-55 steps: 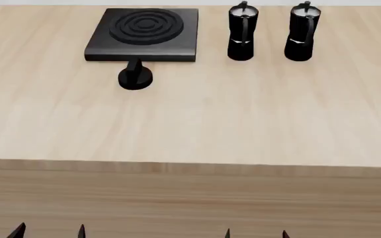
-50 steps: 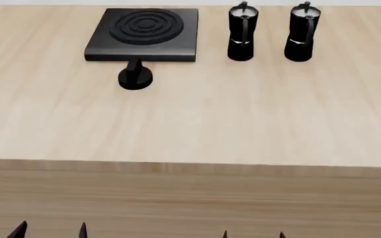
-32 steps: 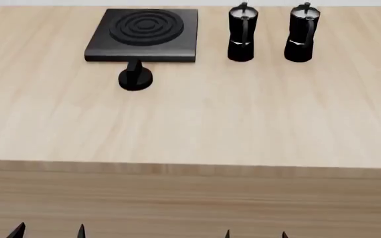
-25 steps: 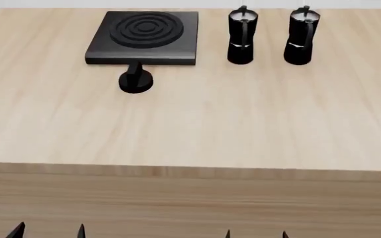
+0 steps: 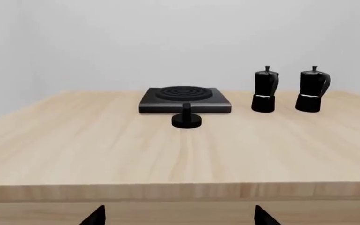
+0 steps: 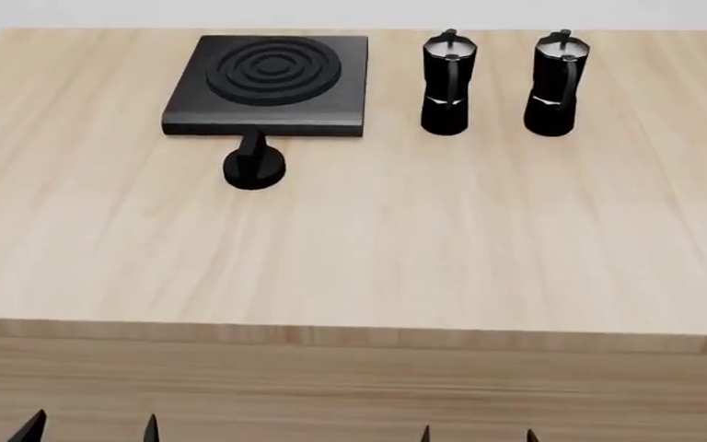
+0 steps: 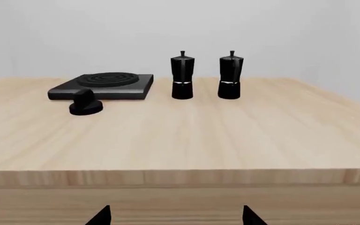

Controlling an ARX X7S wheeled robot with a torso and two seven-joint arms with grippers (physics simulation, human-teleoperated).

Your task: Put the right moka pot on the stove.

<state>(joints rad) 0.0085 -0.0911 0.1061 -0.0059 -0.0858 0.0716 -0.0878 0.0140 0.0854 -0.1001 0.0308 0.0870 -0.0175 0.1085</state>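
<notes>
The right moka pot [image 6: 552, 85] [image 5: 311, 90] [image 7: 230, 77] stands upright at the far right of the wooden table, black with a silver-grey lid. A look-alike pot [image 6: 446, 83] [image 7: 182, 78] stands just left of it. The stove [image 6: 270, 72] [image 5: 185, 99] [image 7: 103, 86], a flat black slab with burner rings, lies further left. Both grippers hang below the table's near edge, far from the pots. My left gripper [image 6: 91, 430] [image 5: 177, 218] is open with nothing between its fingertips. My right gripper [image 6: 478, 435] [image 7: 175, 217] is open too, with only the tips showing.
A black dial knob [image 6: 253, 165] [image 5: 186, 119] [image 7: 85, 103] sits on the table just in front of the stove. The table's near edge [image 6: 353, 333] lies between the grippers and everything on top.
The head view has shifted, so the table and its objects sit lower in the picture than before. The pots, stove and knob keep their places on the table. Both grippers stay open.
</notes>
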